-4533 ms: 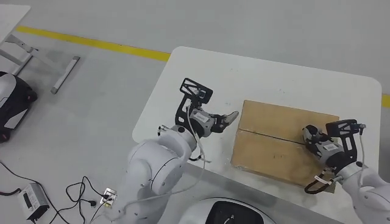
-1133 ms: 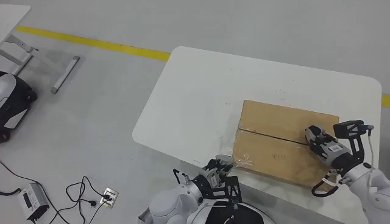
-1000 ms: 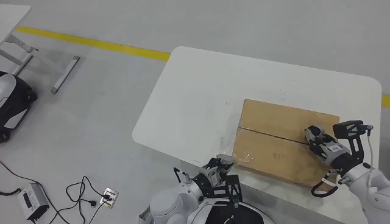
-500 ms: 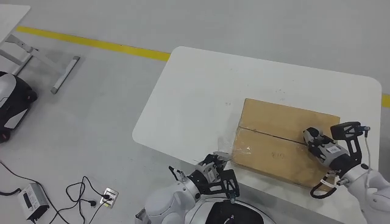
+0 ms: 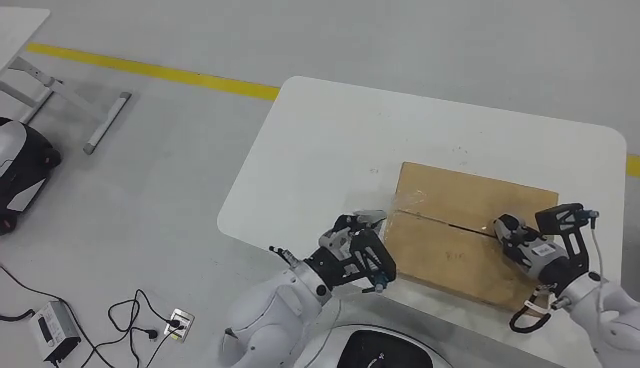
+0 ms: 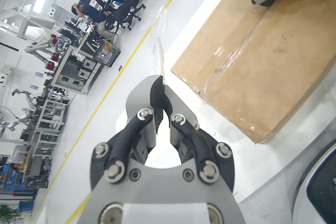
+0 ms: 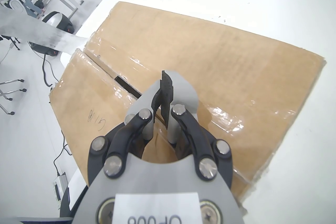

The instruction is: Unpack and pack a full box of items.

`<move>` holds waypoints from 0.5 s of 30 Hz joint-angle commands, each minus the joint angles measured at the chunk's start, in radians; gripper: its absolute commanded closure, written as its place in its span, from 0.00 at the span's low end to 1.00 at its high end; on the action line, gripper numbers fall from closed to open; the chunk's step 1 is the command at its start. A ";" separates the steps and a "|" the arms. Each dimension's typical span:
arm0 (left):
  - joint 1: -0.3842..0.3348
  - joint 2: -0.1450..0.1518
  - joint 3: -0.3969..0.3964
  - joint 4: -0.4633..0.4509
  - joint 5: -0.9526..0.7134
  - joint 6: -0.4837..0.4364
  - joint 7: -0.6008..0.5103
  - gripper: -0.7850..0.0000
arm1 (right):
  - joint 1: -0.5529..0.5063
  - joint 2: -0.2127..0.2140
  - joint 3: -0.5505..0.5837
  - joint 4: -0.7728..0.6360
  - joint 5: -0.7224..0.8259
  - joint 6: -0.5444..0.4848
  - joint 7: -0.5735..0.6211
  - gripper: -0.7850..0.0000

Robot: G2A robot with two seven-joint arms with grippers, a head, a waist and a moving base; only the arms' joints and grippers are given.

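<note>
The cardboard box is set on the white table near its right front corner. Its top flaps are shut, so the contents are hidden. A strip of clear tape, joined to the seam's left end, is clamped between the closed fingers of the left gripper just off that end. The right gripper, its fingers pressed together on nothing, is rested on the box top near the seam's right end.
</note>
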 commanded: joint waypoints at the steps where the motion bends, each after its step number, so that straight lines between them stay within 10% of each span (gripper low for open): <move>1: -0.032 -0.005 0.015 -0.021 -0.080 -0.018 -0.055 1.00 | -0.003 0.001 0.004 -0.001 0.000 0.000 0.000 1.00; 15: -0.214 -0.029 0.194 -0.012 -0.222 -0.026 -0.179 1.00 | -0.058 0.009 0.080 -0.053 -0.008 0.007 -0.023 1.00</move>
